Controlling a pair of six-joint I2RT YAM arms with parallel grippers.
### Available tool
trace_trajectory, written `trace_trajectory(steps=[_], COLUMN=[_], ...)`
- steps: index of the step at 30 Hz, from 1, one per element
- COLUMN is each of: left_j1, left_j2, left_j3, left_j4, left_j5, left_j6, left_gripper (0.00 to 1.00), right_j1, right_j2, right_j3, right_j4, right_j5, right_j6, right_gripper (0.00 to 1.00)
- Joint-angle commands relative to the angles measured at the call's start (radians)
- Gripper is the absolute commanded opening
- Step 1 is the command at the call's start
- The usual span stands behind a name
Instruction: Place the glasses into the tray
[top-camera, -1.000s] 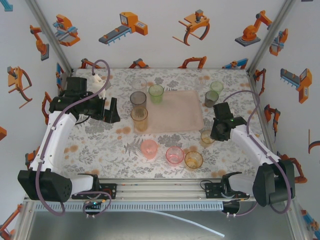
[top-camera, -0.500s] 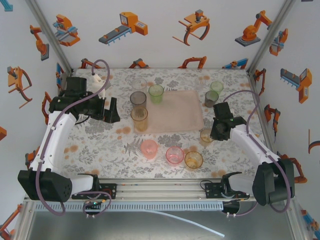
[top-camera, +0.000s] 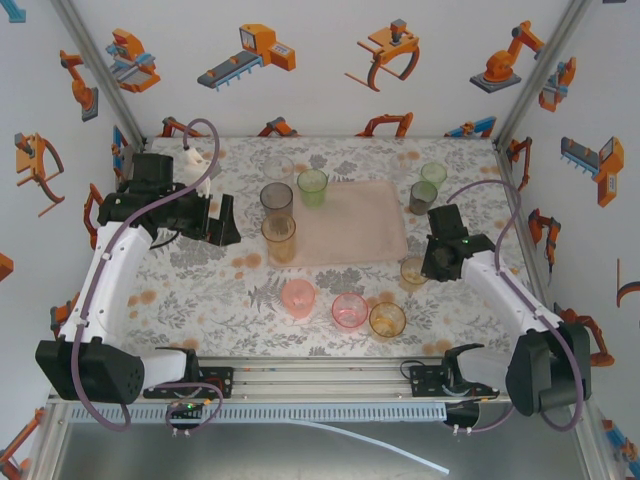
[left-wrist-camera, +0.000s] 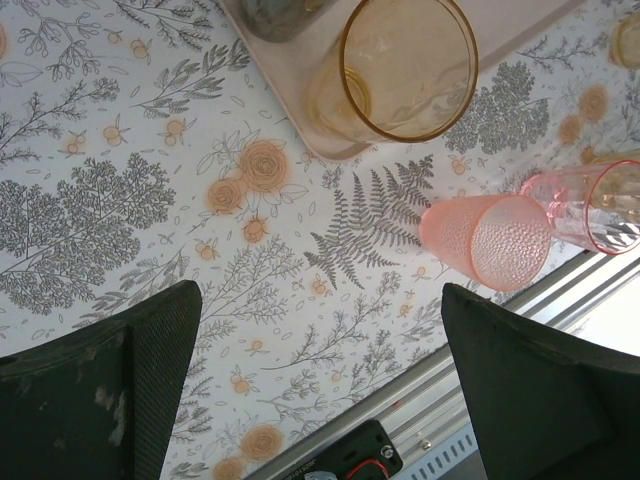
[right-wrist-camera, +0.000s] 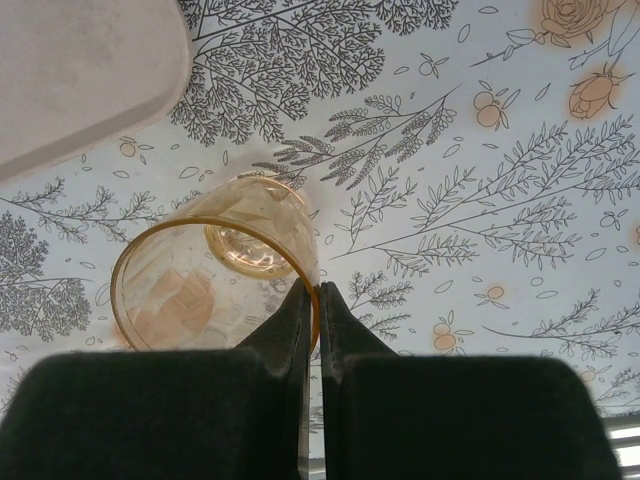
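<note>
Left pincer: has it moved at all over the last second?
No. In the top view the left pincer keeps the same spot, open, just left of the tall orange tumbler on the tray.

The pale pink tray (top-camera: 365, 225) lies flat mid-bench. A tall orange glass (top-camera: 279, 238), a grey glass (top-camera: 276, 198) and a green glass (top-camera: 312, 187) stand upright at its left edge. A frosted pink glass (top-camera: 298, 298) stands off the tray, nearer the front. A short orange glass (right-wrist-camera: 190, 290) near the tray's right corner has its rim pinched between the right jaws.
</note>
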Motion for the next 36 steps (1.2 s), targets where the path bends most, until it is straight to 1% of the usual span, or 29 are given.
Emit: trace_trajectory(steps=[1, 23, 32, 36], left_j1=[0.003, 0.005, 0.004, 0.004], left_j2=[0.005, -0.010, -0.015, -0.015], left_j3=[0.041, 0.035, 0.034, 0.033], left_j4=[-0.010, -0.012, -0.012, -0.010], left_j5=[0.025, 0.016, 0.018, 0.016], left_j6=[-0.013, -0.011, -0.011, -0.010], left_gripper=[0.97, 0.97, 0.97, 0.97], right_j1=[-0.006, -0.006, -0.006, -0.005], right_j2=[-0.034, -0.070, -0.058, -0.028], right_j3=[0.033, 0.119, 0.185, 0.231], right_j4=[-0.031, -0.106, -0.130, -0.133], right_j5=[0.004, 0.001, 0.002, -0.010], right_j6=[-0.016, -0.051, -0.074, -0.092], right_gripper=[0.05, 0.06, 0.06, 0.06])
